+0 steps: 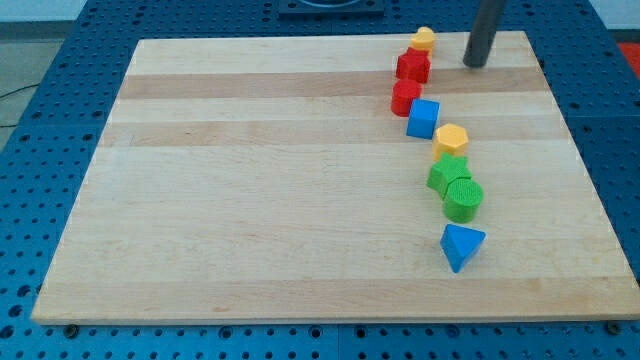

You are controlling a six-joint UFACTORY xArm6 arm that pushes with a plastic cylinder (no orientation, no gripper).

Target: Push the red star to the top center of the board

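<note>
The red star (413, 66) lies near the view's top, right of centre, on the wooden board (250, 180). A yellow block (423, 39) touches its upper side. A second red block, rounded (405, 97), sits just below it. My tip (475, 63) is to the right of the red star, apart from it by about a block's width, near the board's top edge.
Below the red blocks a line of blocks runs down and to the right: a blue cube (423, 118), a yellow hexagon (451, 138), a green block (447, 173), a green cylinder (463, 198) and a blue triangle (461, 245).
</note>
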